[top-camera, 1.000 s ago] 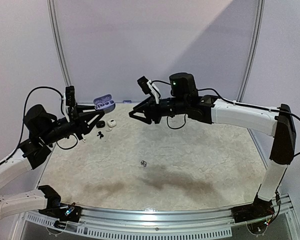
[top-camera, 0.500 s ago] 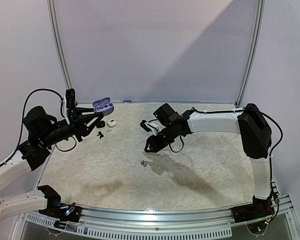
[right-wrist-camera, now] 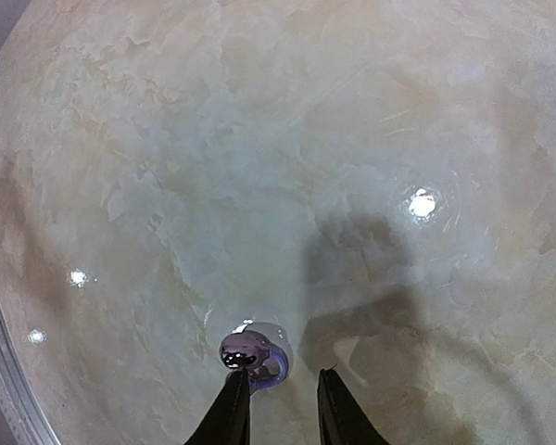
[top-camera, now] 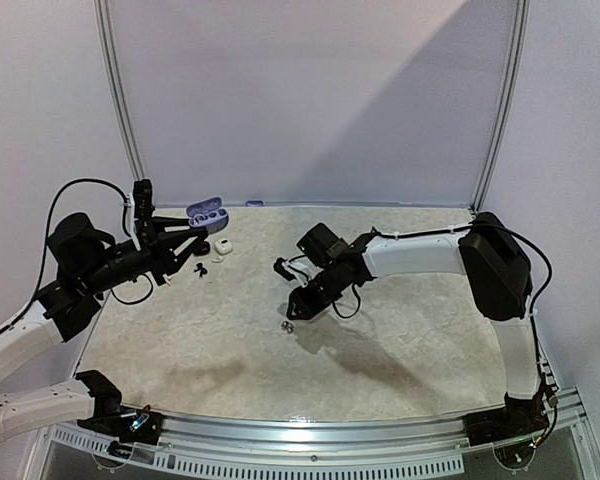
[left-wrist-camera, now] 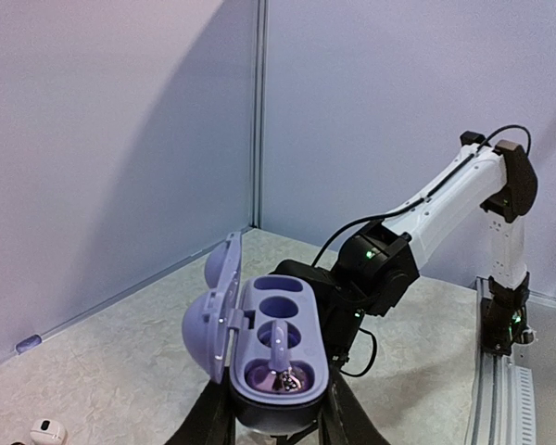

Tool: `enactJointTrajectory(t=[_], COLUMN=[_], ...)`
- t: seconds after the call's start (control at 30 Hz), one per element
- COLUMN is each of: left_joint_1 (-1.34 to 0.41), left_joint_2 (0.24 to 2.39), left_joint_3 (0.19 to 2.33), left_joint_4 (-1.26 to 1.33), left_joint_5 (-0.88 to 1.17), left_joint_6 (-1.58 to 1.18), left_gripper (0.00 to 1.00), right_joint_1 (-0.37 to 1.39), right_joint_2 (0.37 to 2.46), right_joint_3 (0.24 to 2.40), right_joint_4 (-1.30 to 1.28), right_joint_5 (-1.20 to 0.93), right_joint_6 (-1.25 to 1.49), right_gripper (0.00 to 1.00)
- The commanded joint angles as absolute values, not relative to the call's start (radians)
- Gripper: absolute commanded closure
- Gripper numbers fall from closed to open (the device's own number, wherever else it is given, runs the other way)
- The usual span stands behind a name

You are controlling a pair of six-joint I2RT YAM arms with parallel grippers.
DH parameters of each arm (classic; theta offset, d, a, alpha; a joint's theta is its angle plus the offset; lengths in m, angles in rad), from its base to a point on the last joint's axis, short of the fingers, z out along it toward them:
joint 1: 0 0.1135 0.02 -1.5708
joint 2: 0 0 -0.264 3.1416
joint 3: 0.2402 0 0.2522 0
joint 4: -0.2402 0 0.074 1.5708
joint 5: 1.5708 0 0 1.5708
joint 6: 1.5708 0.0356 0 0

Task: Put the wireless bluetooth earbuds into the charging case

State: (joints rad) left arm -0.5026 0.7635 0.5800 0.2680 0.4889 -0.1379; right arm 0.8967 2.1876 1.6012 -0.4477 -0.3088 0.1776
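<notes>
My left gripper (left-wrist-camera: pixel 276 417) is shut on a purple charging case (left-wrist-camera: pixel 280 348), lid open to the left, held above the table's back left (top-camera: pixel 206 211). One silvery earbud (left-wrist-camera: pixel 283 371) sits in the case's nearest socket; the other sockets show empty. A shiny silvery-purple earbud (right-wrist-camera: pixel 252 354) lies on the table (top-camera: pixel 288 326). My right gripper (right-wrist-camera: pixel 280 389) is low over it and open with a narrow gap. Its left fingertip (right-wrist-camera: pixel 233 394) is at the bud's near edge, and the right fingertip stands clear of the bud. In the top view the right gripper (top-camera: pixel 292 308) is just behind the bud.
Under the left gripper lie a black case (top-camera: pixel 201 248), a white case (top-camera: pixel 223 244) and small black buds (top-camera: pixel 198 270). The white case also shows in the left wrist view (left-wrist-camera: pixel 46 431). Grey walls close the table's back and sides; a metal rail (top-camera: pixel 310 440) runs along the front.
The right arm has swung down from high at the back to the table, over the loose earbud, and its jaws have narrowed. The left arm holds still with the case.
</notes>
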Motion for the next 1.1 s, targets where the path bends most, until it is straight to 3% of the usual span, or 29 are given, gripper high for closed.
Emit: enactJointTrajectory(t=[0.0, 0.6, 1.07], left_joint_1=[-0.489, -0.488, -0.486], left_joint_2=[0.764, 0.772, 0.77], left_joint_3=[0.565, 0.566, 0.567], left_joint_4=[0.262, 0.259, 0.242], left_joint_5=[0.497, 0.497, 0.497], left_joint_6=[-0.122, -0.108, -0.088], left_gripper=[1.0, 1.0, 1.0], right_joint_1=[0.902, 0.924, 0.936], right_joint_2=[2.233, 2.269, 2.263], right_joint_3=[1.592, 1.612, 1.615], right_joint_4=[-0.443, -0.47, -0.472], right_joint_5=[-0.306, -0.379, -0.458], right_joint_6=[0.166, 0.103, 0.069], right_gripper=[0.74, 0.75, 0.87])
